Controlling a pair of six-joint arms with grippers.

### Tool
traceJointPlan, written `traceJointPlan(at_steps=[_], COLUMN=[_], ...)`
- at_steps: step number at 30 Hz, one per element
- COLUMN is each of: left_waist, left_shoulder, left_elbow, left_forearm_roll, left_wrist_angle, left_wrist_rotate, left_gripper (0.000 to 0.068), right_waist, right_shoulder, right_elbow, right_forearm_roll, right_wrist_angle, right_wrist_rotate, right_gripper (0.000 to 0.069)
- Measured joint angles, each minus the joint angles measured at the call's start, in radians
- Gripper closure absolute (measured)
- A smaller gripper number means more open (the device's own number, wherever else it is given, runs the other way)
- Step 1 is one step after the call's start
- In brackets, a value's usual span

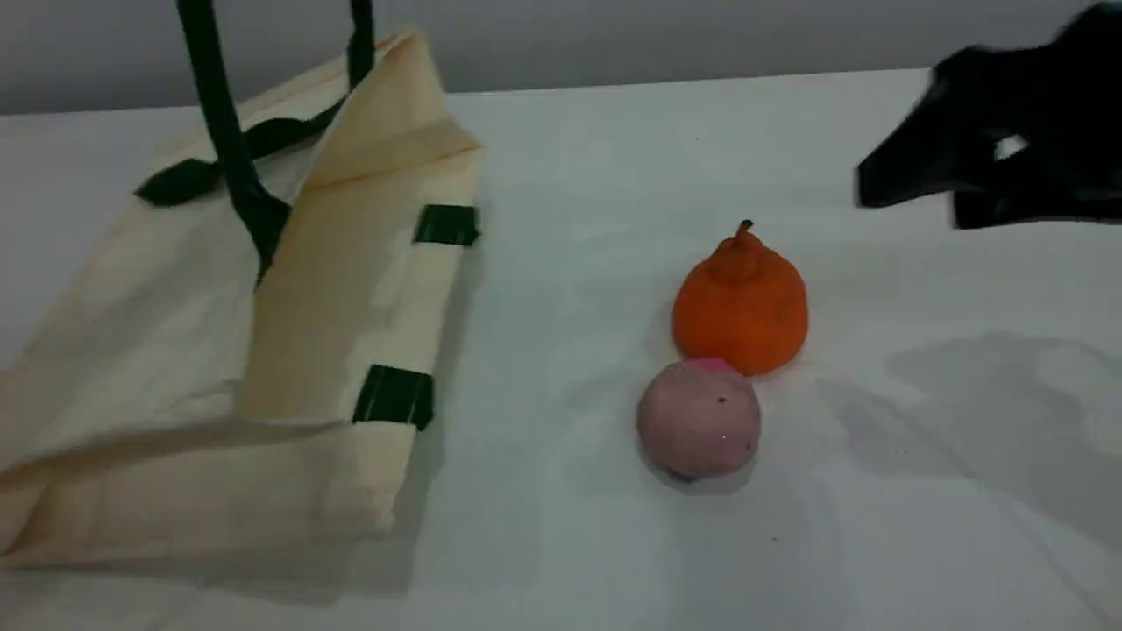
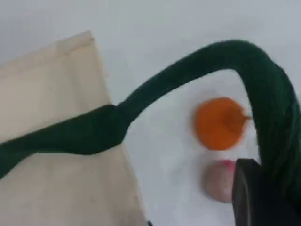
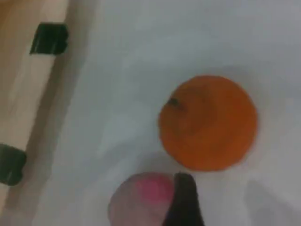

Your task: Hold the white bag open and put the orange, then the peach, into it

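The white bag (image 1: 175,350) lies on its side at the left of the table. One dark green handle (image 1: 223,131) is pulled taut upward, out of the scene view's top edge. In the left wrist view that handle (image 2: 188,70) loops down against my left gripper's fingertip (image 2: 251,197); the gripper is shut on it. The orange (image 1: 741,302) stands right of the bag, and the peach (image 1: 699,419) touches its near side. My right gripper (image 1: 912,203) hovers open at the far right, above and behind the fruits. From the right wrist view, the orange (image 3: 209,122) and peach (image 3: 141,200) lie below its fingertip (image 3: 184,202).
White cloth covers the table (image 1: 570,543). Green stitched tabs (image 1: 394,396) mark the bag's right edge. The table's far edge meets a grey wall (image 1: 657,39).
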Motion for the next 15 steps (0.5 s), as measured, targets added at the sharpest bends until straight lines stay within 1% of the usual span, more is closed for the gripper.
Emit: traceJointPlan(at_steps=[3, 8, 15], left_waist=[0.000, 0.000, 0.000], left_shoulder=[-0.027, -0.076, -0.098], left_elbow=[-0.006, -0.006, -0.006], left_forearm_roll=[-0.039, -0.039, -0.037], left_wrist_angle=[0.056, 0.115, 0.119], left_wrist_rotate=[0.000, 0.000, 0.000], left_gripper=[0.0613, 0.0613, 0.0613], right_waist=[0.043, 0.054, 0.054], right_shoulder=[0.064, 0.170, 0.278], right_elbow=[-0.052, -0.114, -0.201], right_forearm_roll=[0.000, -0.001, -0.004], right_wrist_angle=[-0.009, -0.045, -0.027], right_wrist_rotate=[-0.004, -0.004, -0.003], right_gripper=[0.0176, 0.0176, 0.0176])
